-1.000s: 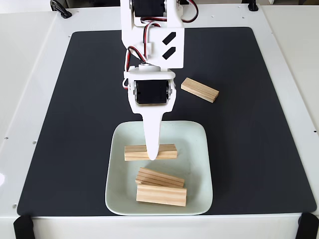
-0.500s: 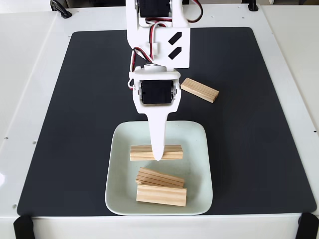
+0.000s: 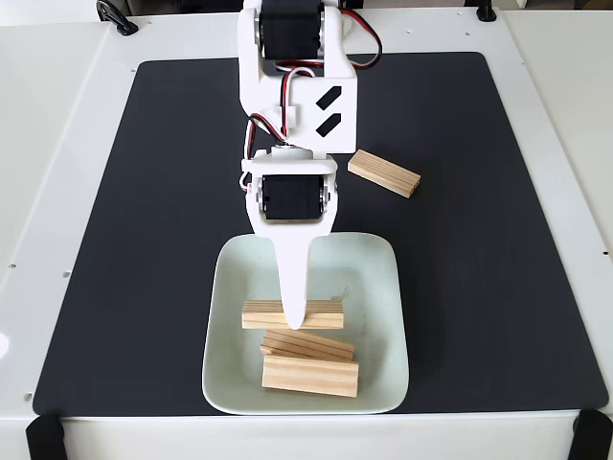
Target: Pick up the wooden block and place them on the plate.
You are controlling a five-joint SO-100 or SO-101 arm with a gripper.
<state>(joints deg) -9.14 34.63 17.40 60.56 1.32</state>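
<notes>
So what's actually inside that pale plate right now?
Three wooden blocks lie in the plate: one under the gripper, which hides its middle, and two more nearer the front edge.

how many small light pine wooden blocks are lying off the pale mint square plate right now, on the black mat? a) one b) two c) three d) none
a: a single small light pine wooden block lies on the black mat above the pale mint square plate; the others sit on the plate.
</notes>
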